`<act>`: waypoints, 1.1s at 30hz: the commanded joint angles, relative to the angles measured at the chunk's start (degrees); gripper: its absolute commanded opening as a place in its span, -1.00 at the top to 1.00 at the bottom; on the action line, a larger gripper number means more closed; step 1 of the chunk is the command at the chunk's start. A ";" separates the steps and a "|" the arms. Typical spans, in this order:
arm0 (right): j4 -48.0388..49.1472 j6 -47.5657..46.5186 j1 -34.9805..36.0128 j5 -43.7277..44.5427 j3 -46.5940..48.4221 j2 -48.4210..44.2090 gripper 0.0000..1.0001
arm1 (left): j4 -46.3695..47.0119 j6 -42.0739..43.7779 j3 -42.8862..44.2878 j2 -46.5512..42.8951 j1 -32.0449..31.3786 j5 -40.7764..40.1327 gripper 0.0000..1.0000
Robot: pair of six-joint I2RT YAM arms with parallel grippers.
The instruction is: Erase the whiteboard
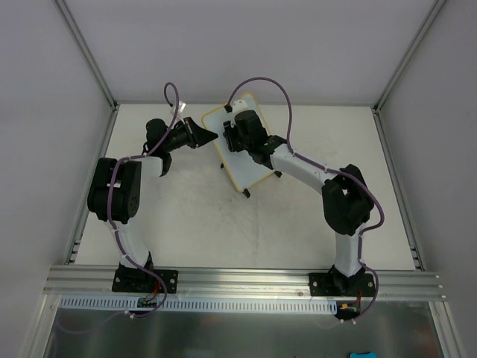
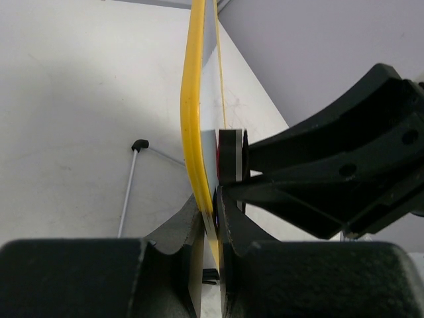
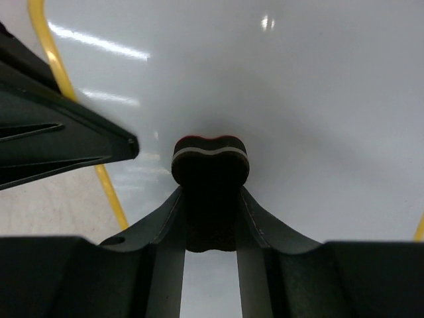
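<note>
Open table [image 1: 298, 231] beside propped whiteboard [image 1: 238, 165]

White tabletop [image 1: 223, 224] w/ grey walls [image 1: 45, 74] either side, alu rail [image 1: 246, 280] along near edge.

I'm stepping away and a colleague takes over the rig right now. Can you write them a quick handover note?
Left gripper: shut on the yellow edge of the whiteboard, steadying it.
Right gripper: shut on the eraser, which is pressed flat against the board's face.
Done: the part of the board seen from the right wrist shows no writing.
Left: the area under the right arm is hidden from above, so wipe or check it. Then probably set the eraser down and release the board.
</note>
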 commanded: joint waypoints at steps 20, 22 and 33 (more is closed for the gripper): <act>15.82 13.56 5.02 -4.20 -31.87 -6.73 1.00 | 3.40 4.63 0.84 -2.43 -1.59 6.00 1.00; 16.26 13.65 5.11 -3.86 -33.80 -7.43 1.00 | 3.40 4.72 0.75 -2.34 -1.59 6.00 1.00; 12.94 13.65 6.16 -2.98 -39.69 -22.54 1.00 | 3.14 4.89 1.01 -2.26 -1.59 5.92 1.00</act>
